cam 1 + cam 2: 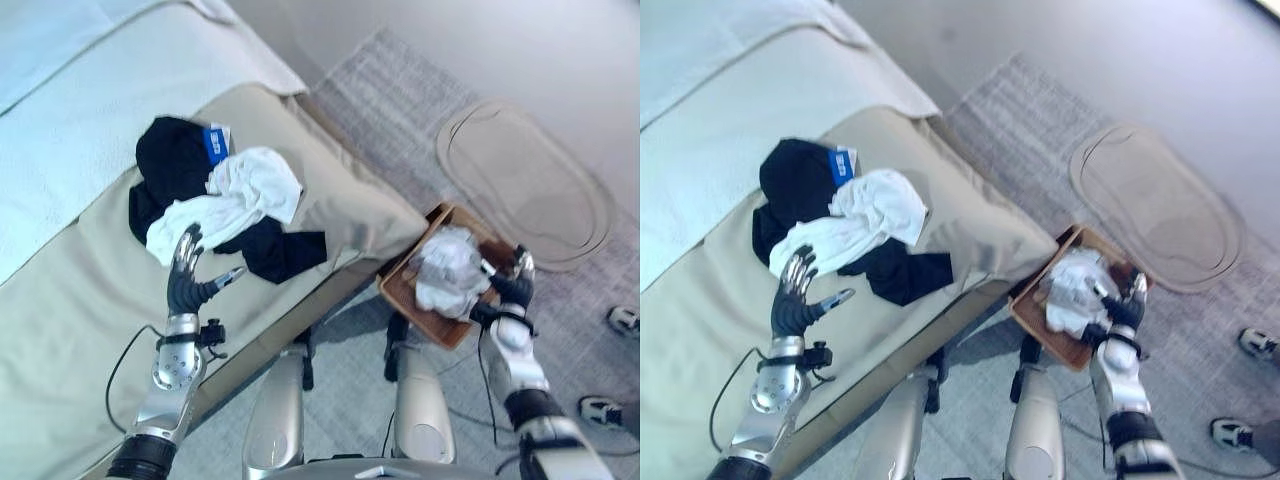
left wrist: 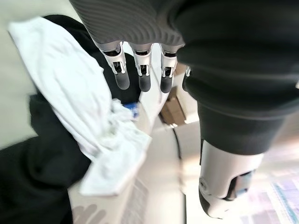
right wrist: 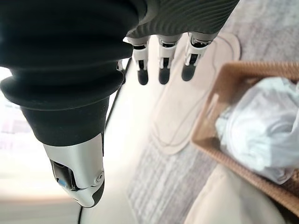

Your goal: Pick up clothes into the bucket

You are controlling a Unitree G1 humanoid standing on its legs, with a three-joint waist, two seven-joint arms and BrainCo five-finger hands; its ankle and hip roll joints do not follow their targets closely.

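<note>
The left hand (image 1: 186, 272) is spread wide and holds nothing. The white cloth (image 1: 240, 195) and black clothes (image 1: 172, 155) lie on the bed (image 1: 80, 300) just past its fingertips. The right hand (image 1: 512, 285), fingers straight and empty, is beside the basket (image 1: 400, 290) with a pale cloth (image 1: 448, 270) inside.

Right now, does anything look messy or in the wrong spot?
Yes. A white garment and black clothes lie crumpled in a heap on the bed, not in the basket on the floor, which already holds a pale bundle. Nothing looks broken or spilled.
</note>
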